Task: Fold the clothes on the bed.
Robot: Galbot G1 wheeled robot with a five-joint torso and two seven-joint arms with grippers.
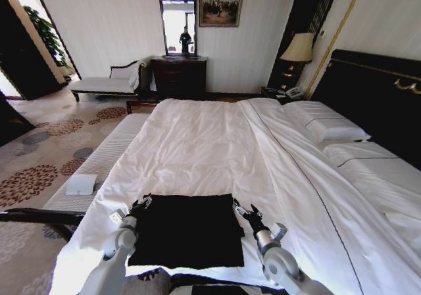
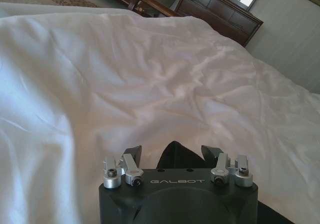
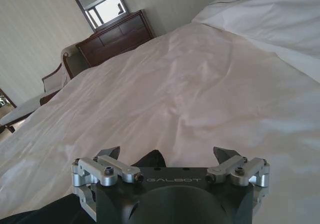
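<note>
Both grippers, left (image 1: 140, 204) and right (image 1: 241, 211), stood spread at the far corners of the black shirt (image 1: 187, 230), which lay flat as a rectangle on the bed's (image 1: 217, 143) near edge; seemingly mid-fold, the next move needed both corners pinched together

Arms: two, light grey rounded casings with silver jointed wrist sections, seen in the head view.
Left claw (image 1: 140, 203): black fingers on a black housing; silver linkage brackets with dark socket screws at each side in the left wrist view.
Right claw (image 1: 242, 209): same build, black pointed fingertips (image 3: 109, 152), silver linkages with visible screws.
Markings: grey "GALBOT" lettering on the front of each black housing.
Finish: matte black body, brushed metal links.
</note>
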